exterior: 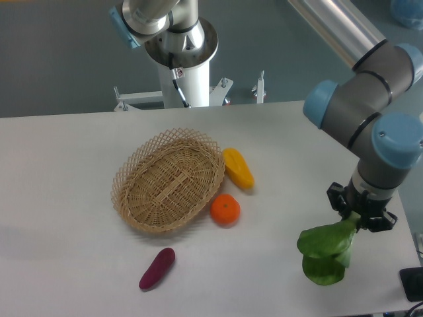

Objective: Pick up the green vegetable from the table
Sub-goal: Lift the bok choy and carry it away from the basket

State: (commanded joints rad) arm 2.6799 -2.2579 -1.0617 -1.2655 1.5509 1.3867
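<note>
The green vegetable, with broad dark green leaves and a pale stalk, hangs at the right side of the white table. Its stalk end is up between the fingers of my gripper, which is shut on it. The leaves hang down and to the left, close to the table surface; I cannot tell whether they touch it. The arm's grey and blue wrist joints rise above the gripper to the upper right.
A wicker basket sits mid-table. A yellow oblong vegetable lies at its right rim, an orange below that, and a purple oblong vegetable near the front. A dark object lies at the right edge.
</note>
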